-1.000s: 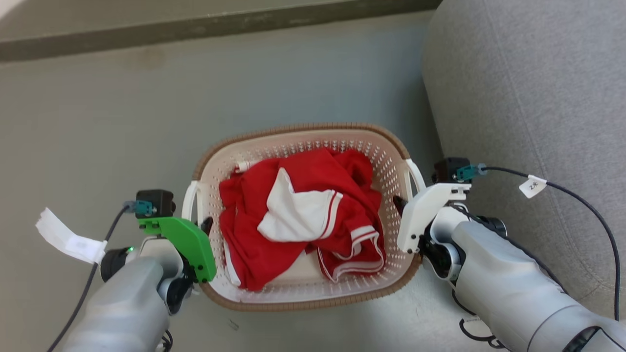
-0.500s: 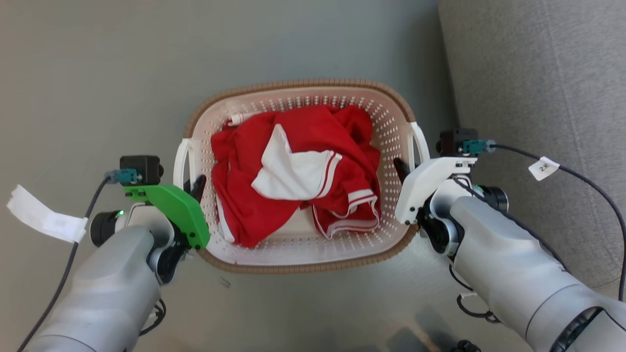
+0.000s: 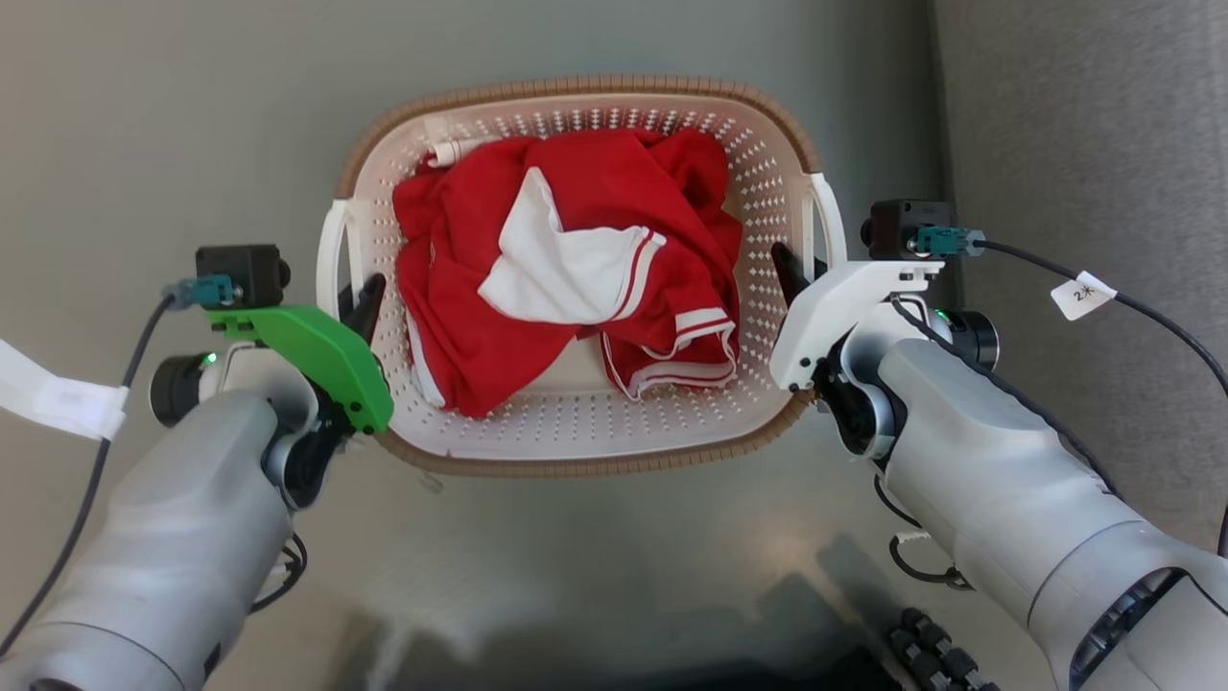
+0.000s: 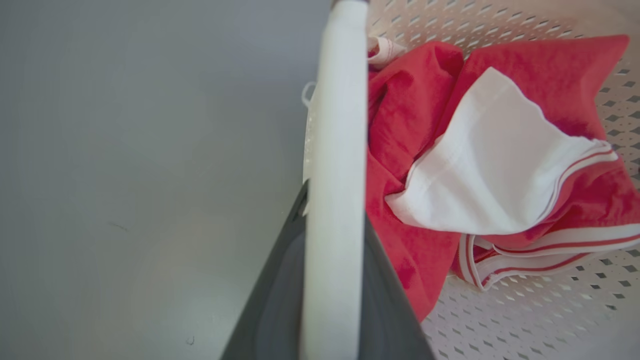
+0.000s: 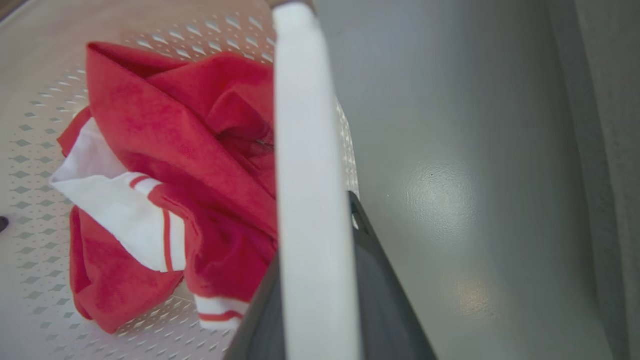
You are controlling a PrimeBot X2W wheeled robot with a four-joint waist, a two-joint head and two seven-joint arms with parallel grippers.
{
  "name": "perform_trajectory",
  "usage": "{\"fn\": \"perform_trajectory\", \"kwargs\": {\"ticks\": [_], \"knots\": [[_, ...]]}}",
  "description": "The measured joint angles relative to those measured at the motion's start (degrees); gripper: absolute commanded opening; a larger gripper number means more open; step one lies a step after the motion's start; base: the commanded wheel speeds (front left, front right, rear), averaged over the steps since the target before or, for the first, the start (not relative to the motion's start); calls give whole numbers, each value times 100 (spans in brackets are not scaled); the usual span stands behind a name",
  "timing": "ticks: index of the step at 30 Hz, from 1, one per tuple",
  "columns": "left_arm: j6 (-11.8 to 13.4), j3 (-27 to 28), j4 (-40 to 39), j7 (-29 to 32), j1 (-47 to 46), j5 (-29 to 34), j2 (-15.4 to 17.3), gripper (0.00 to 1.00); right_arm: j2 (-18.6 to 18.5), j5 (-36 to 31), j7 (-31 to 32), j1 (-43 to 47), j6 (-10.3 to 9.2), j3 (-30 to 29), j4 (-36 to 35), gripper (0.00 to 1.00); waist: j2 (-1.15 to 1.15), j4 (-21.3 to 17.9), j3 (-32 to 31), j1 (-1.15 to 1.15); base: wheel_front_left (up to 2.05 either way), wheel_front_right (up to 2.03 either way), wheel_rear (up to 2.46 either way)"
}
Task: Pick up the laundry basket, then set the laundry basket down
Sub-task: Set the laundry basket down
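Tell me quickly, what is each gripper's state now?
Left gripper: closed on the laundry basket's left handle.
Right gripper: closed on its right handle.

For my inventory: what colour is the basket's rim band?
Brown, woven-look rim band; clearest in head view.

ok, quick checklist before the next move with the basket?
1. Left gripper jaws either side of left handle: ok.
2. Right gripper jaws either side of right handle: ok.
3. Laundry basket clear of the floor: cannot tell.
4. Red garment fully inside the rim: ok.
5. Gap to grey upholstery on the right: ok, not touching.
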Motion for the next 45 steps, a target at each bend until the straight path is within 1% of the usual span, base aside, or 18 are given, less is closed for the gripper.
{"fn": "perform_trajectory", "kwargs": {"ticks": [1, 10, 15, 36, 45], "knots": [[0, -9, -25, 0, -29, 0, 21, 0, 0, 0, -23, -10, -25, -3, 3, 0, 0, 5, 61, 0, 0, 0, 0], [5, -166, -220, -47, -262, 2, 126, 0, 5, 9, -164, -229, -37, -57, 88, 0, 0, 53, 536, 0, 0, 0, 0], [21, -203, -291, -102, -336, 9, 157, 0, 9, 9, -235, -336, -79, -78, 129, 0, 0, 68, 730, 0, 0, 0, 0], [56, -396, -519, -257, -757, 9, 305, 0, 13, -3, -348, -675, -127, -210, 191, 0, 0, 109, 1314, -1, 0, 0, 0], [71, -465, -571, -350, -797, 10, 327, 0, 9, -58, -392, -715, -132, -274, 156, 0, 0, 131, 1447, -1, 0, 0, 0]]}}
